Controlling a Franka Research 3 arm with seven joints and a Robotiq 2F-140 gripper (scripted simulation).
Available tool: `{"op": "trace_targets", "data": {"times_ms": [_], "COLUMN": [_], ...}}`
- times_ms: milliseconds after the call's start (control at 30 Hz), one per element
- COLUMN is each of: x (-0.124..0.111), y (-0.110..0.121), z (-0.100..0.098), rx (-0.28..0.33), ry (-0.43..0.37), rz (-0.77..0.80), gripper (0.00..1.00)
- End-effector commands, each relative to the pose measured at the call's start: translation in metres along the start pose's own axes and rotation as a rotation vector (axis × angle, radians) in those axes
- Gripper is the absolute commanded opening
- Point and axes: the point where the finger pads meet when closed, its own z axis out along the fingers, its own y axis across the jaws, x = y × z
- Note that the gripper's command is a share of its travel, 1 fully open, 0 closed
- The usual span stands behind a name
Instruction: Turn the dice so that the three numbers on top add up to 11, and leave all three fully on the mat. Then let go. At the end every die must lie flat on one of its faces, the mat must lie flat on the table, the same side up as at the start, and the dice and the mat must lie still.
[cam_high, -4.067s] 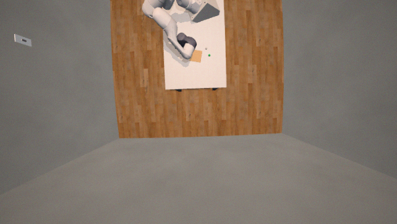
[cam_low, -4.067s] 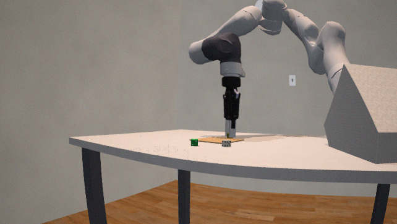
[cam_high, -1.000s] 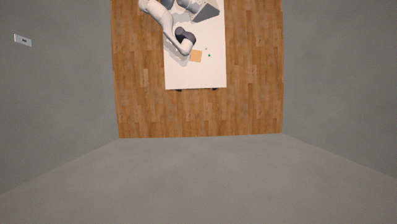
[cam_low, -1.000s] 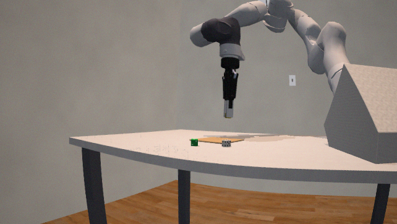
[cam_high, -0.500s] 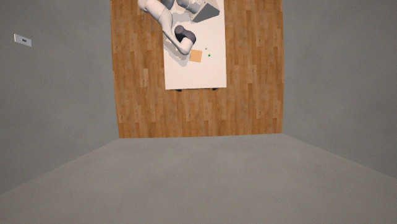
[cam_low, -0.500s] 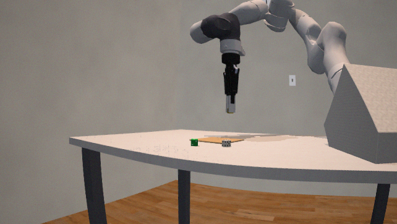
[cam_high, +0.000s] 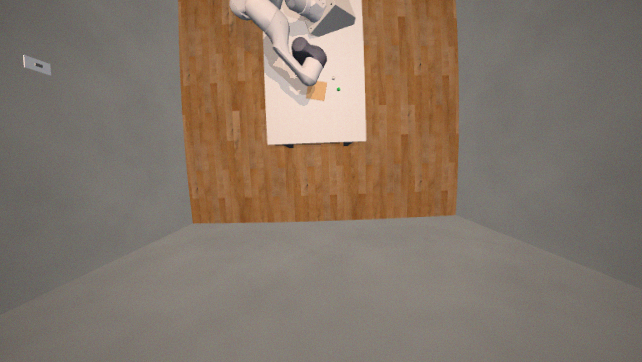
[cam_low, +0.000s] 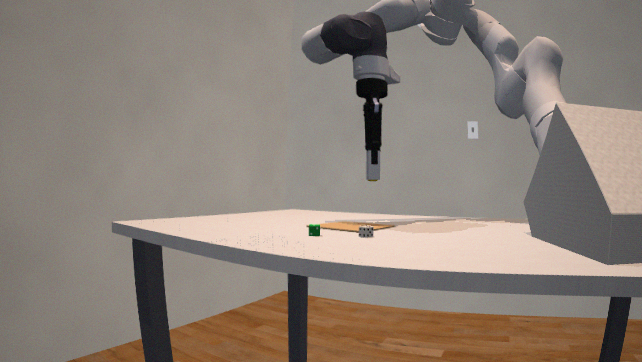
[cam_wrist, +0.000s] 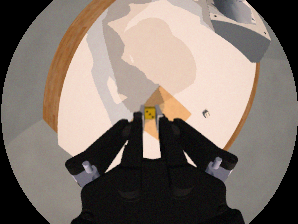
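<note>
High above the mat, the gripper is squeezed shut on a yellow die. A green die and a white die are seen on the table, off the mat.

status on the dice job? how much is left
Early stage. Nothing looks finished: the green die and the white die sit on the table, off the mat. In hand: the hand is shut on a yellow die, hanging high above the mat. Left: set that die down flat on the mat, bring the other two onto it, get the tops to total 11, release. Top faces are too small to read.
</note>
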Motion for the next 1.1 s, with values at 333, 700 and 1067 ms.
{"op": "trace_targets", "data": {"times_ms": [333, 700, 1067], "x": [-0.004, -0.005, -0.005], "y": [0.028, 0.057, 0.068], "z": [0.000, -0.001, -0.001], "rx": [0.009, 0.011, 0.013], "ry": [-0.014, -0.016, -0.017], "rz": [0.275, 0.461, 0.540], "gripper": [0.09, 0.09, 0.09]}}
